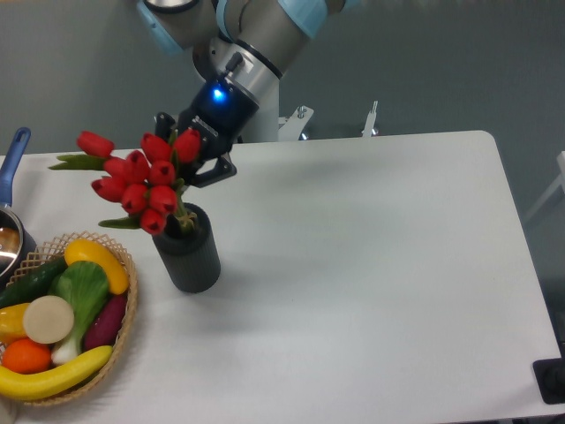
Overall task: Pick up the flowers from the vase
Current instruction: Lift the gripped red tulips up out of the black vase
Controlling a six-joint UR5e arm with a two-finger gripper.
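The flowers [141, 181], a bunch of red tulip buds with green leaves, are lifted and lean to the left, with only the stem ends still at the mouth of the vase [187, 252]. My gripper [192, 159] is shut on the flowers just behind the buds, above the vase. The dark grey vase stands upright on the white table [371, 265].
A wicker basket [124, 344] of toy fruit and vegetables sits at the front left, close to the vase. A pot with a blue handle [12, 159] is at the left edge. Metal brackets [371, 119] stand at the table's back edge.
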